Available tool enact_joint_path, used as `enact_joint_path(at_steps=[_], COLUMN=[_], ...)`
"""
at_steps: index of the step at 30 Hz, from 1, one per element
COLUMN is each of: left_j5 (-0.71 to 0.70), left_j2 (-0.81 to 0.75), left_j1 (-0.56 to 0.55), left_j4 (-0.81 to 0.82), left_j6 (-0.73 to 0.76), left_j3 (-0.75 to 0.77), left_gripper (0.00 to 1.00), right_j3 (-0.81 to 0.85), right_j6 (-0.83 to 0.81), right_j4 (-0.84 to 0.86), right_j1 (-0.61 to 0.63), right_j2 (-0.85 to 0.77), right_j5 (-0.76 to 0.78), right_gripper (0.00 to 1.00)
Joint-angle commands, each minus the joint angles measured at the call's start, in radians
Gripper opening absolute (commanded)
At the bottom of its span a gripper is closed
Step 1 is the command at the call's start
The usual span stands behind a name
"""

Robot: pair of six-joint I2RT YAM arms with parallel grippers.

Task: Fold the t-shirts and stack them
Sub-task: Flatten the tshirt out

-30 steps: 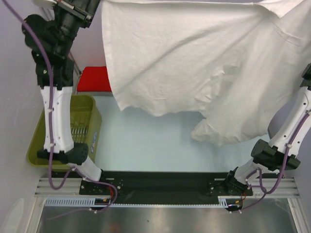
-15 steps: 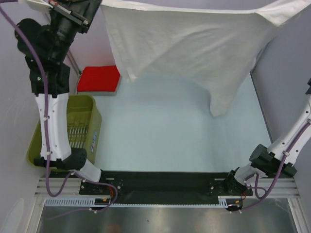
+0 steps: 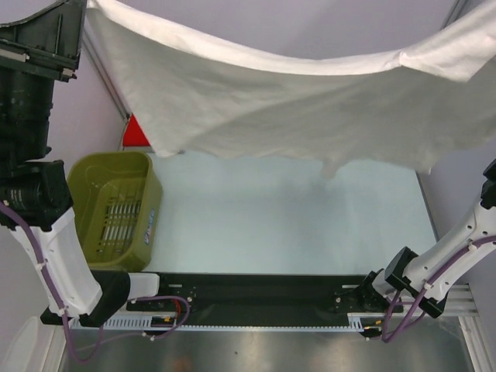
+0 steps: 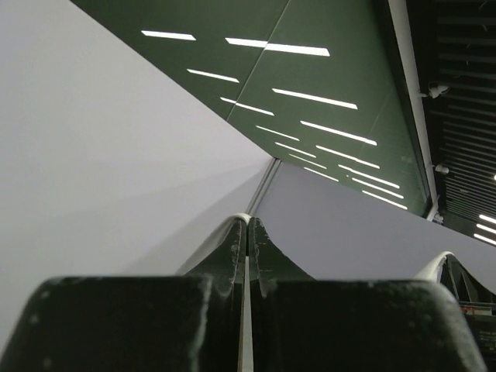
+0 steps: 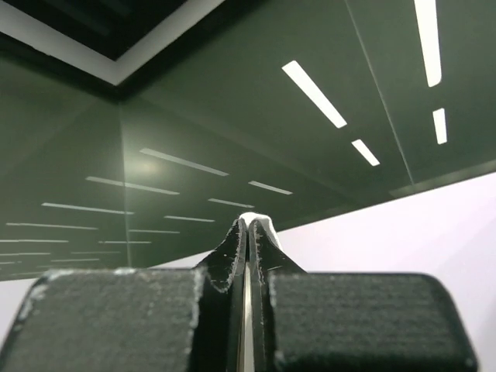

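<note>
The large white t-shirt (image 3: 294, 101) hangs spread wide and high above the table, stretched between both grippers. My left gripper (image 3: 77, 12) is at the top left, shut on the shirt's left corner. In the left wrist view the left gripper (image 4: 248, 232) is shut, with a thin white cloth edge (image 4: 232, 219) at the tips. My right gripper (image 5: 249, 231) is shut, with white cloth (image 5: 256, 219) pinched at the tips; in the top view it is beyond the top right edge. The red t-shirt (image 3: 138, 133) lies folded on the table at the back left, mostly hidden by the white one.
An olive-green basket (image 3: 116, 205) stands on the table at the left, beside the left arm (image 3: 54, 232). The pale table surface (image 3: 294, 225) lies below the hanging shirt. The right arm (image 3: 457, 248) rises along the right edge. Grey walls flank both sides.
Both arms have lifted and pulled the white shirt wider and closer to the camera. It now spans the upper part of the view and covers most of the red shirt.
</note>
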Motion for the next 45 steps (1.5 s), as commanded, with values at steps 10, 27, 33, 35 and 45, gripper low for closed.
enact_joint_path(at_steps=[10,27,33,35,45], left_j5=[-0.016,0.157,0.193,0.176,0.219], left_j2=[-0.002,0.597,0.975,1.021,1.052], left_j1=[0.020,-0.023,-0.021,-0.020,-0.004], left_j4=[0.074,0.323,0.219,0.202,0.134], left_j6=[0.049,0.205,0.217,0.217,0.228], left_j3=[-0.280,-0.799,-0.440,-0.376,-0.340], left_gripper=[0.00,0.00,0.00,0.00,0.00], right_j3=[-0.251,-1.000,-0.749,-0.689,-0.670], right_j6=[0.063,-0.364,-0.413,-0.448,-0.488], right_j4=[0.089,0.210,0.077,-0.032,-0.212], right_j1=[0.070,0.478,0.510,0.526,0.531], right_j2=[0.074,0.406,0.719,0.756,0.741], right_j5=[0.007,-0.105,-0.205,-0.202,-0.164], right_gripper=[0.00,0.00,0.00,0.00,0.00])
